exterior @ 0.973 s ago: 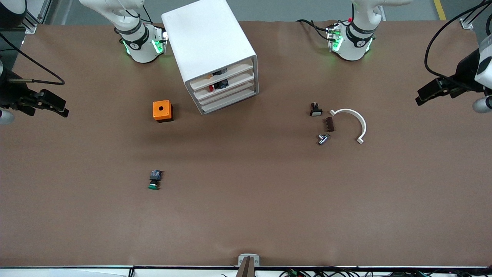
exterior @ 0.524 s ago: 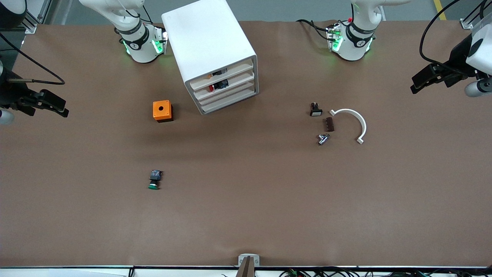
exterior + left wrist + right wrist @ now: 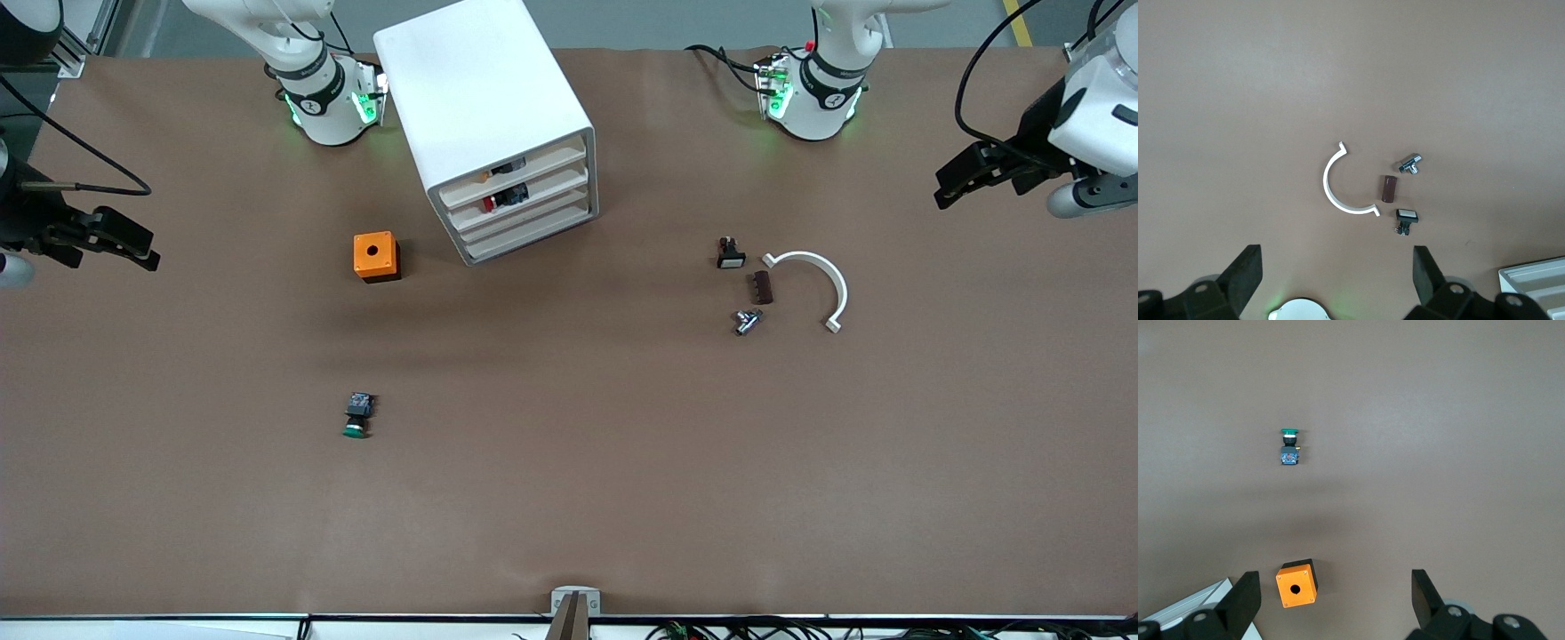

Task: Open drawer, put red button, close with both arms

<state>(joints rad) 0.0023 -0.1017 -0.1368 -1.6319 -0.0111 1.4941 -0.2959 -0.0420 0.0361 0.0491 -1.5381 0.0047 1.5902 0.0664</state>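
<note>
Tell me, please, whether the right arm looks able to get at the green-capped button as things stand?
Probably yes: the green-capped button lies alone on bare table, and the right end effector, open and empty, hangs over that end.

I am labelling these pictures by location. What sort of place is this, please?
Probably a robotics lab or industrial workshop: a brown table bears a white cabinet and loose parts like an orange box, with grey floor at its edge.
</note>
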